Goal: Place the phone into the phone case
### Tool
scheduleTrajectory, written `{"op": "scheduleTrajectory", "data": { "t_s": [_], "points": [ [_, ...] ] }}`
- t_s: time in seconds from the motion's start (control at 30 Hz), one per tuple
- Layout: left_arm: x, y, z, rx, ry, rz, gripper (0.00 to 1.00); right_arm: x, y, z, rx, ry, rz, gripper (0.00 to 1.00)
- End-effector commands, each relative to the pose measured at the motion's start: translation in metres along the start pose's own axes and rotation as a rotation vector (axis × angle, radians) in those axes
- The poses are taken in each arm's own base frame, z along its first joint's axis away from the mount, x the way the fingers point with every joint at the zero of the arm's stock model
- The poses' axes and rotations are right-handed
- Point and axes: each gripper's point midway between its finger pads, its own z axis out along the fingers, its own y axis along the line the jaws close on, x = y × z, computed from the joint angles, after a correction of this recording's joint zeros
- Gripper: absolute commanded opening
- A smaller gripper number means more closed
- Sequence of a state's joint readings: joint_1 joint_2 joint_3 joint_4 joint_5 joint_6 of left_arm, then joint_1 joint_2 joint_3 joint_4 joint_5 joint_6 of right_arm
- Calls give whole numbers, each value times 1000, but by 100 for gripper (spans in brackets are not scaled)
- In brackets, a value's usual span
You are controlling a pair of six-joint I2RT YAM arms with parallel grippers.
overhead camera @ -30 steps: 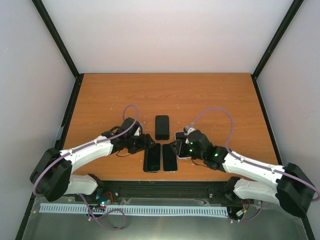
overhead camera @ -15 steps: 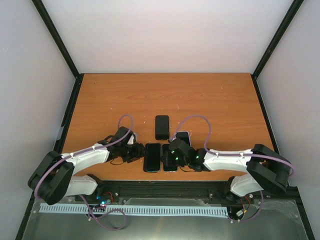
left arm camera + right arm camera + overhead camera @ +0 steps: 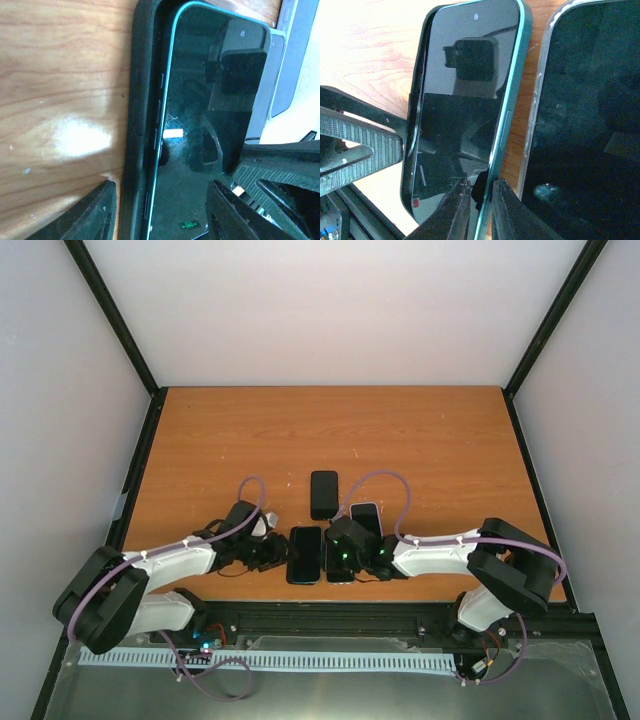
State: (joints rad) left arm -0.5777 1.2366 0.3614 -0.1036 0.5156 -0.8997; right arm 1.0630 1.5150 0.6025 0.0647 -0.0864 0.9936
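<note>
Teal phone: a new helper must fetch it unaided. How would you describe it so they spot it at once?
On the wooden table, find the two phones lying side by side at the near edge. The teal phone is the left one. Only it has a teal rim and a black case under it; its neighbour has a clear rim.

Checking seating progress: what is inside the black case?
The teal-edged phone lies in the black case, one long teal edge showing above the case wall. The case floor beneath is hidden by it.

phone (image 3: 465, 100) bottom end cut off at the frame edge, phone case (image 3: 417, 90) mostly hidden beneath it, possibly only half seated
</note>
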Motion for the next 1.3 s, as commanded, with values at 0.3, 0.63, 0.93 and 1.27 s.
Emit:
{"op": "scheduleTrajectory", "data": {
  "t_s": [0.3, 0.63, 0.93, 1.27],
  "points": [
    [6, -13, 0, 110, 12, -6, 43, -15, 32, 5, -102, -51, 7, 10],
    [8, -33, -1, 175, 31, -4, 41, -13, 37, 12, -132, -37, 8, 7],
    [5, -24, -8, 135, 2, -33, 40, -13, 16, -2, -39, -51, 25, 23],
    [-10, -2, -9, 12, -61, -34, 40, -7, 7, 14, -1, -18, 66, 44]
  ]
}}
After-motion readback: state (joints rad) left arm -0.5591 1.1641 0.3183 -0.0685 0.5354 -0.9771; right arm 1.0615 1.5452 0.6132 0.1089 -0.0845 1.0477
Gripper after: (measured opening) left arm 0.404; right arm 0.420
